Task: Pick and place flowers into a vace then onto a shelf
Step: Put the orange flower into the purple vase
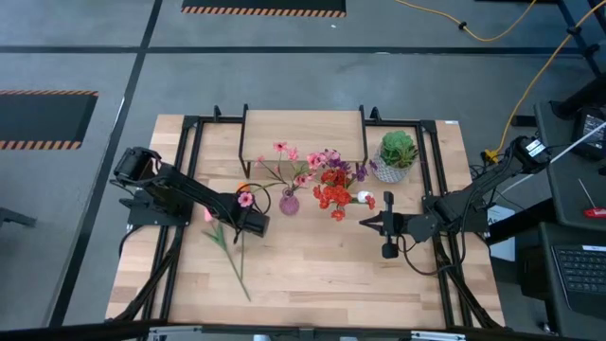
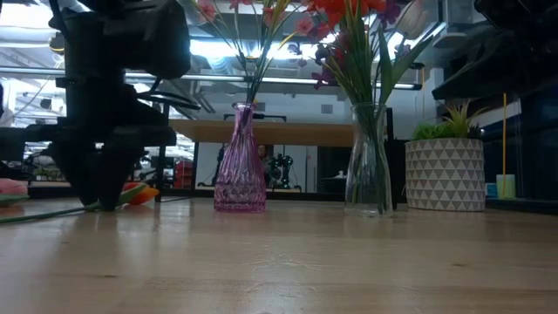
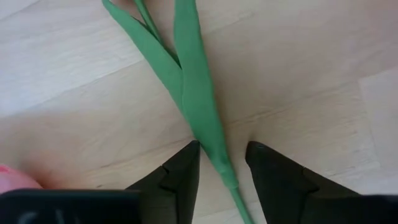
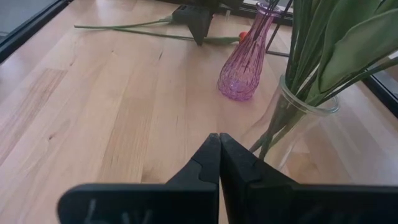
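Observation:
A green stem with long leaves [image 3: 198,93] lies flat on the table. My left gripper [image 3: 221,149] points down over it, open, with one finger on each side of the stem. In the low view an orange tulip head [image 2: 136,194] lies just beside that gripper [image 2: 100,201]. A pink tulip [image 1: 206,216] lies on the table nearby. A purple vase [image 1: 289,202] holds pink blossoms. A clear vase [image 4: 298,118] holds red and other blooms. My right gripper [image 4: 219,142] is shut and hangs in the air beside the clear vase. The shelf [image 1: 303,128] stands at the far side. My left gripper comes at the stem from above, its fingers across it, and the stem lies on the table. One fingertip [image 3: 189,152] stands right at the leaf's edge [image 3: 202,138]; I cannot tell whether it touches. The other fingertip is clear of the stem.
A spiky green plant in a white patterned pot [image 1: 396,153] stands at the far right, next to the shelf. Black frame rails [image 1: 185,170] run along the table's left and right sides. Bare wood [image 1: 331,275] stretches along the near half.

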